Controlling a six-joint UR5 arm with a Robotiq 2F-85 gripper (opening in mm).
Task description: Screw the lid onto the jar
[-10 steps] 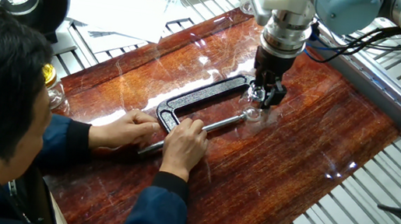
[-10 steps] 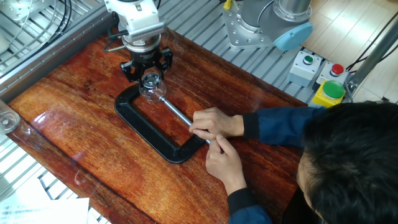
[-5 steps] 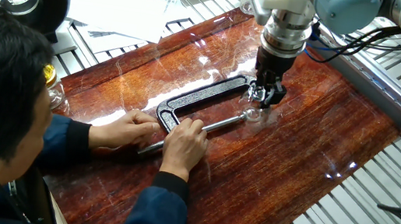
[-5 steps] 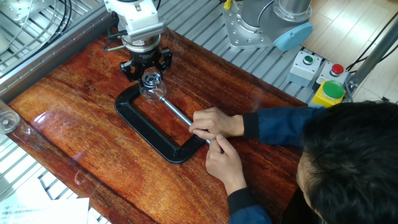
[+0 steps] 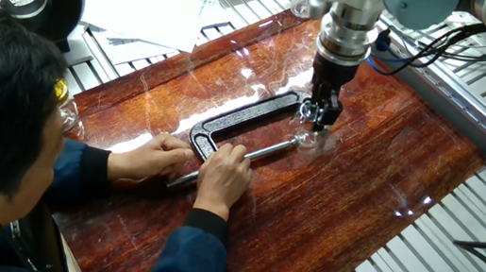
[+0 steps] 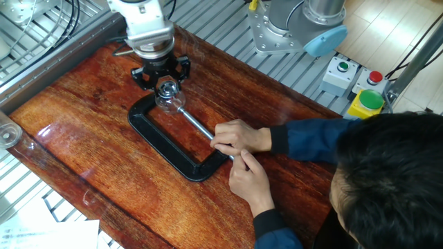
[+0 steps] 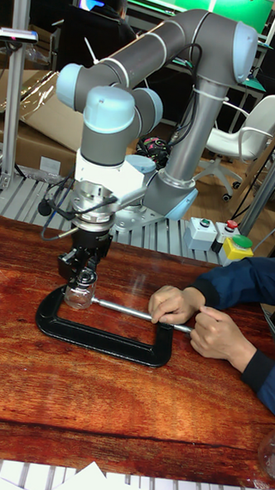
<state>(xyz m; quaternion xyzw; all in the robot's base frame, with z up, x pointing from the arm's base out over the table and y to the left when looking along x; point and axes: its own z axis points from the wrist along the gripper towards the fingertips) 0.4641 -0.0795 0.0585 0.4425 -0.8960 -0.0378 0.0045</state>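
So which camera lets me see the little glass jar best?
The tall fixed view: the jar shows side-on, standing in the black clamp under the end effector. The other fixed view looks down on it, clear but foreshortened. In one fixed view it is tiny, mostly glare.

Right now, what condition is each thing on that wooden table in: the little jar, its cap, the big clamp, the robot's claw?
jar: upright, held in the C-clamp's mouth
lid: on top of the jar, between the gripper's fingers
C-clamp: lying flat on the table, its screw reaching the jar
gripper: pointing down over the jar, closed around the lid
person's hands: both on the clamp's screw handle
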